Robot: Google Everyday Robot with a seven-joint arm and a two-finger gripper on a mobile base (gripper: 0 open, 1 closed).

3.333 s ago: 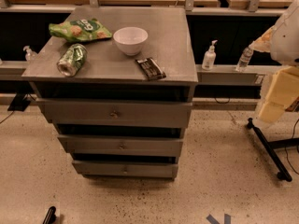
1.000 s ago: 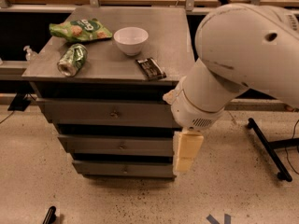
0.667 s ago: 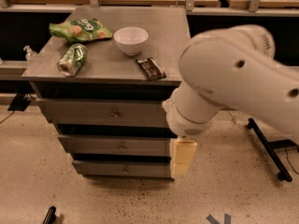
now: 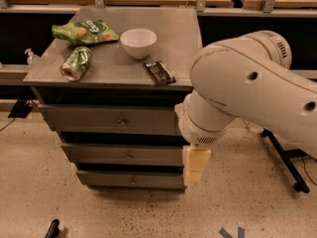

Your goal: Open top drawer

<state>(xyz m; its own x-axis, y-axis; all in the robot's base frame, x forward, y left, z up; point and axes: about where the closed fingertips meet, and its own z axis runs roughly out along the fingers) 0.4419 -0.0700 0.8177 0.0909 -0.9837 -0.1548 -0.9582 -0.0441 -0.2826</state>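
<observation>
We see the wide grey wooden top drawer [image 4: 111, 119] directly beneath the grey tabletop [image 4: 114, 78], its small round metal knob [image 4: 121, 119] at the centre of the front. Two narrower grey drawers [image 4: 124, 154] sit below it. The bulky white robot arm [image 4: 247, 83] covers the top drawer's right end. The cream-coloured gripper [image 4: 196, 166] hangs lower, before the narrower drawers' right ends and well apart from the knob. We cannot tell whether its jaws are open or closed. On the tabletop stands a white round bowl [image 4: 138, 42].
</observation>
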